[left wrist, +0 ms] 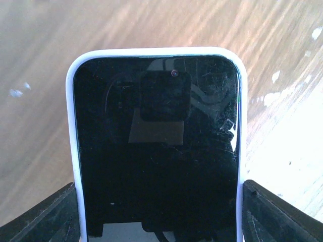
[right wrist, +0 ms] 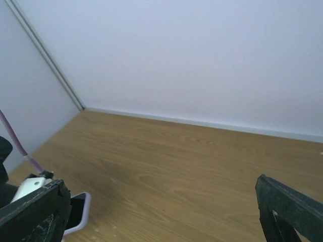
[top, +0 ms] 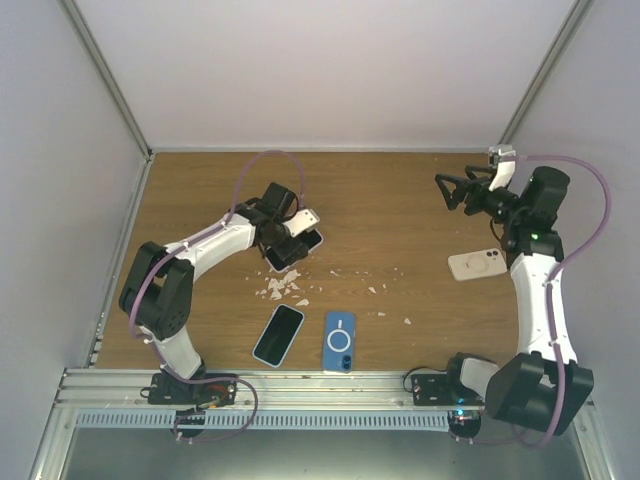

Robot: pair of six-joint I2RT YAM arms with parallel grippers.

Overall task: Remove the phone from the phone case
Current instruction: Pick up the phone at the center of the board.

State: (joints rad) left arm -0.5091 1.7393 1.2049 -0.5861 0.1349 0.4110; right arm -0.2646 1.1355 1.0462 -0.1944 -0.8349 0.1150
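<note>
White case (left wrist: 156,51) wrapped round the black phone (left wrist: 156,161) on every visible edge, so nothing separated yet. Pinched by its long sides in the left gripper (top: 285,235), one finger (left wrist: 45,217) pressed to each side, jaws partly closed around it, far end poking out ahead of the fingertips. Lifted clear of the table (top: 400,200). Right gripper (top: 452,183) well off to the side, spread wide, holding nothing. Grip secured, by the look of it. Peeling a corner back and pushing the phone free all left to do, probably with that second hand.
</note>
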